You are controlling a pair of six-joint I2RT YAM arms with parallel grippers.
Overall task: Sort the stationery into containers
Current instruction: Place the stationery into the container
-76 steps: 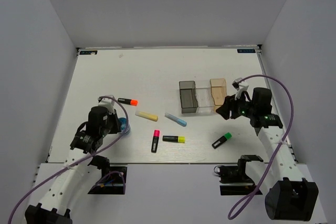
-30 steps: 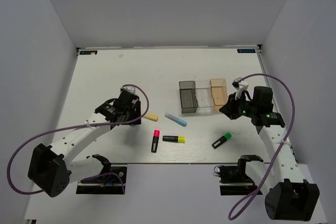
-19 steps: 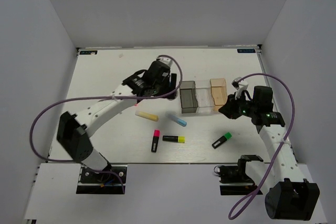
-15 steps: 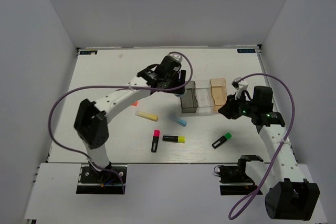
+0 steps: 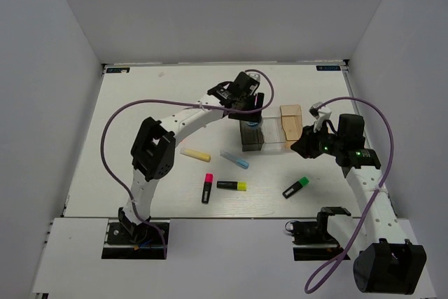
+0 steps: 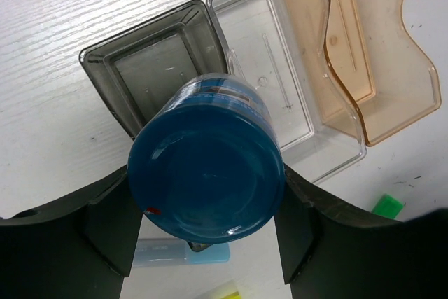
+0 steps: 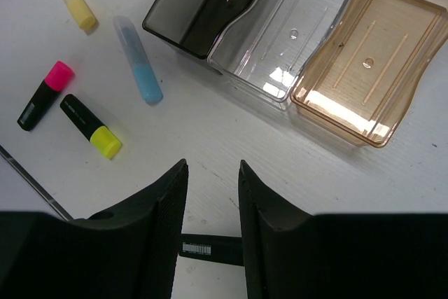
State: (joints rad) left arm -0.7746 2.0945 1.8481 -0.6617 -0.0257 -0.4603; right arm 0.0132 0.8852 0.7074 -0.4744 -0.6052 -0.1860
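My left gripper (image 5: 249,108) is shut on the small blue round roll (image 6: 206,176), holding it just above the dark grey bin (image 6: 119,68) of the three joined containers. Beside that bin are the clear bin (image 5: 271,133) and the tan bin (image 5: 291,122). My right gripper (image 7: 213,169) hovers open and empty just right of the bins, over the black body of the green highlighter (image 5: 296,187). On the table lie a pale yellow stick (image 5: 195,153), a light blue stick (image 5: 234,159), a pink highlighter (image 5: 207,188) and a yellow highlighter (image 5: 232,185).
The left arm stretches in a long arc from its base across the left half of the table (image 5: 140,103), with its purple cable looping over it. White walls close the table in on three sides.
The left arm has swung from the table's left side to above the dark grey bin, carrying the blue roll. The right gripper's jaws have drawn closer together; that arm stayed in place.
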